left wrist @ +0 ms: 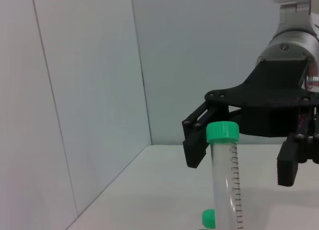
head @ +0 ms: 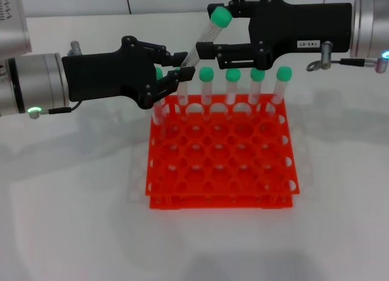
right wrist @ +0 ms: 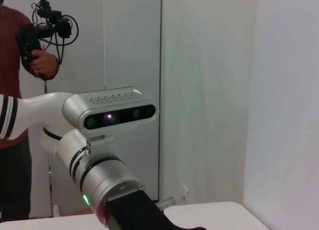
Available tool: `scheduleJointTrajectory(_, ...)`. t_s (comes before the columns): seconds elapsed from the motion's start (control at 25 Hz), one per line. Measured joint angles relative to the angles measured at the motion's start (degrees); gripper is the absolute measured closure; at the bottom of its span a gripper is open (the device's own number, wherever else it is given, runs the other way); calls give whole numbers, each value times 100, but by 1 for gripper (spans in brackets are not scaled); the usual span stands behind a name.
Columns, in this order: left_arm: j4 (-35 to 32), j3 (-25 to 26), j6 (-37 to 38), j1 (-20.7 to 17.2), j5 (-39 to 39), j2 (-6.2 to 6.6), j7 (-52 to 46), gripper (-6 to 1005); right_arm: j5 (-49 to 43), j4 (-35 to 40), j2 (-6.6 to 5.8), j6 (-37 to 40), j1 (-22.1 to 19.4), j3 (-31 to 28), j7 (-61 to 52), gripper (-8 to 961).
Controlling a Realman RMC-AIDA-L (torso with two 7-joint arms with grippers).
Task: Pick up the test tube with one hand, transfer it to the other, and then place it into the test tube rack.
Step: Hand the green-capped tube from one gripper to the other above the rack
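Two grippers meet above the far edge of the test tube rack (head: 222, 150), which sits near the middle of the white tabletop (head: 73, 220). The left gripper (head: 180, 67), black and unlabelled, reaches in from the tabletop's left side and is clenched on the lower part of the test tube (head: 203, 39). The tube is lifted clear of the rack and leans, its green cap up and toward the right gripper (head: 208, 31). That gripper, black with a small white label on its side, comes in from the right side, higher up. Its jaws are spread, one finger above the cap and one below it, with the cap lying between them; in the left wrist view a gap shows on the right side of the cap, so it is released.

The rack is bright red-orange, two-tiered, with a grid of round holes. Along its far row stand other green-capped tubes (head: 232, 86), upright; the rows nearer the tabletop's front edge are unfilled.

The right wrist view shows the left arm's silver wrist and, behind it, a person (right wrist: 20, 90) in a dark red top holding a black device.
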State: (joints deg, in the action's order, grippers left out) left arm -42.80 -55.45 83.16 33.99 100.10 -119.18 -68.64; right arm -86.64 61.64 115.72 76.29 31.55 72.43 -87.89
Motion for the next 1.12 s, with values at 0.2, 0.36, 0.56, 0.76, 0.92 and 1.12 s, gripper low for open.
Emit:
scheduleJointTrajectory(0.2, 0, 0, 0, 1, 0, 0, 0, 732, -1, 24, -2, -40, 1, 36, 0, 290)
scheduleJointTrajectory(0.36, 0, -1, 0, -1, 0, 0, 1, 730, -2, 38, -5, -45, 2, 44, 0, 428)
scheduleJointTrajectory(0.56, 0, 0, -6, -4, 0, 0, 0, 728, -2, 55, -1, -47, 33, 88, 0, 505)
scheduleJointTrajectory(0.76, 0, 0, -11, -7, 7, 0, -1, 726, -2, 58, 2, -51, 67, 104, 0, 519)
scheduleJointTrajectory(0.92, 0, 0, -11, -7, 10, 0, -1, 725, -2, 59, 3, -53, 101, 108, 0, 528)
scheduleJointTrajectory(1.12, 0, 0, -11, -7, 14, 0, -1, 723, -2, 59, 3, -53, 118, 108, 0, 539)
